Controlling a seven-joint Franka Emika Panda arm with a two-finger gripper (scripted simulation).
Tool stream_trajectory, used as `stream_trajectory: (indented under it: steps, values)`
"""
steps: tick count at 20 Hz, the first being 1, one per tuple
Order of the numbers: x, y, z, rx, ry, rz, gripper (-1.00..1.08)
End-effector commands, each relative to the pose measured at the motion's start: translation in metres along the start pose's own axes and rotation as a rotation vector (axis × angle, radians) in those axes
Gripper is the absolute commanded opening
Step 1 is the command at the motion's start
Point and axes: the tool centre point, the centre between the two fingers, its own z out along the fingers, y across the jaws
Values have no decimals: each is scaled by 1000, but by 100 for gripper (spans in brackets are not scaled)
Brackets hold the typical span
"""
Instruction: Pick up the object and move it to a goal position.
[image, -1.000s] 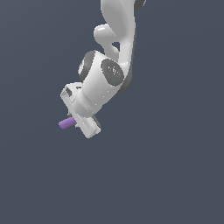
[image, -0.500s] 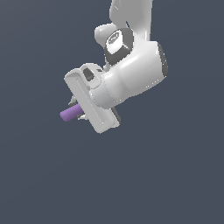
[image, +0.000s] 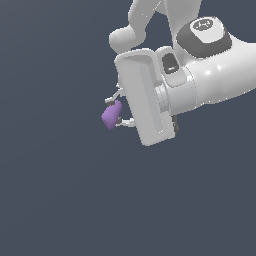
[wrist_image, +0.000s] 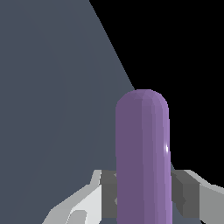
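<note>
**A:** What does the exterior view show?

**B:** A white robot arm (image: 210, 75) comes in from the upper right of the exterior view and fills most of that corner. Its wide, flat hand block faces the exterior view's left. The gripper (image: 119, 108) sticks out from that block, and its two thin fingers (image: 125, 123) point toward the exterior view's left.

**A:** And the rod?

**B:** The purple rod (image: 111, 115) sits between those fingers, one above it and one below. It looks short and stubby from here, because one rounded end points partly toward the camera. It is up in the air against a plain dark grey background (image: 55, 190), touching nothing but the gripper.

**A:** So the gripper has hold of it?

**B:** Yes. The fingers are closed in to the width of the rod and clamp it from both sides.

**A:** What about the wrist view?

**B:** There the rod (wrist_image: 142, 157) fills the middle of the picture, seen along its length, with its rounded end pointing away from the camera. The gripper (wrist_image: 144, 192) holds its near part. A grey finger pad (wrist_image: 108, 189) presses on one side and a second on the opposite side, with no gap showing. Beyond the rod lies the grey surface (wrist_image: 52, 87), then a black area (wrist_image: 188, 43).
</note>
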Motion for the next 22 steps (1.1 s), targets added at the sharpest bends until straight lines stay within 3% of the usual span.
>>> stream_trajectory:
  steps: [1,7,12,17,22]
  values:
    - [11,2,-31,-64,72,-51,-100]
    - [28,-4,-101,-197,230,-169,-100]
    - [31,-14,-144,-279,330,-245,-100]
    - [31,-23,-169,-329,393,-294,-100]
    - [30,-27,-179,-348,417,-314,-100]
